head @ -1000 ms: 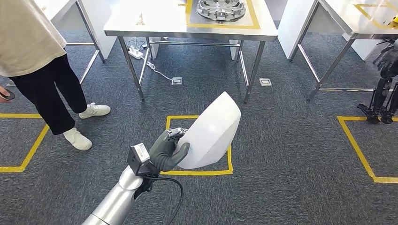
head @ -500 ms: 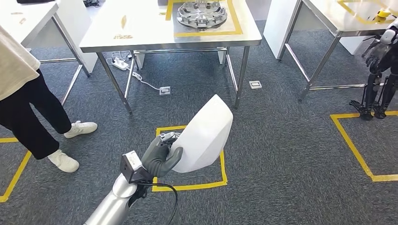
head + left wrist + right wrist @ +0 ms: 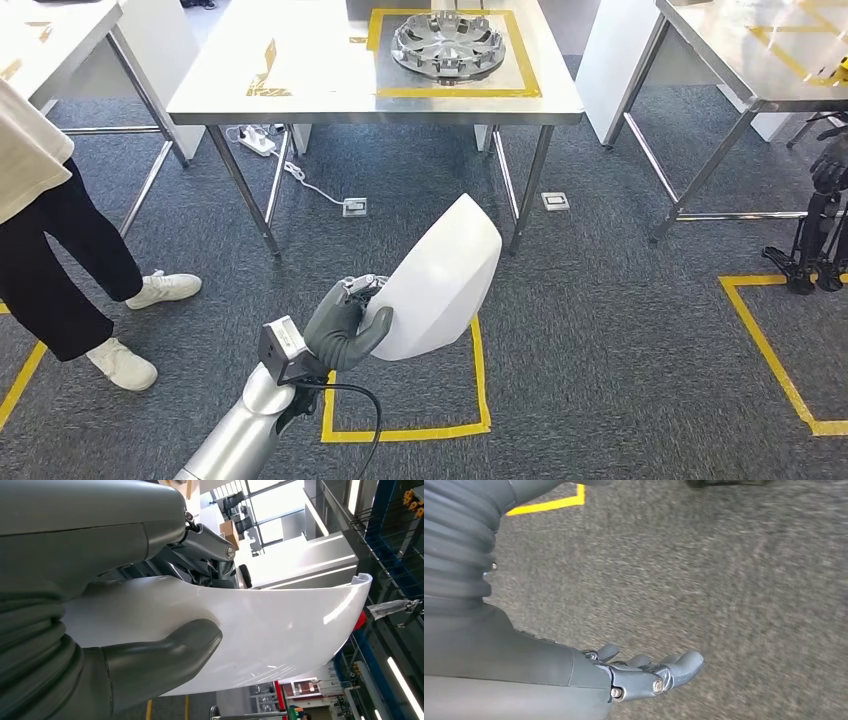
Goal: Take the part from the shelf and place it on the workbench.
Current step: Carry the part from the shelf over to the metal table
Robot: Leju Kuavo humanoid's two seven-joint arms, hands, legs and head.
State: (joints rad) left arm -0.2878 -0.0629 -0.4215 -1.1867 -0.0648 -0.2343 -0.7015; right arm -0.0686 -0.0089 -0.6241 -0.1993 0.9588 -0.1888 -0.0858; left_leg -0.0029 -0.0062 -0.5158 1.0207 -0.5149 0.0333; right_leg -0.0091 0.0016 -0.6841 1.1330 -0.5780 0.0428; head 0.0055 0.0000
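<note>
The left hand [image 3: 345, 325] grips the white part [image 3: 440, 280] by its lower edge, thumb pressed on the near face and fingers wrapped behind it, holding the shell tilted above the grey carpet [image 3: 620, 330]. The part hangs over the far end of a yellow tape square [image 3: 478, 380] on the carpet, short of the steel tabletop [image 3: 320, 90] ahead. On that tabletop, inside a yellow tape frame, lies a round metal wheel piece [image 3: 447, 43]. A person [image 3: 50, 220] in dark trousers stands left of the tabletop. The right hand [image 3: 644, 672] hangs over the carpet, empty, fingers loosely apart.
</note>
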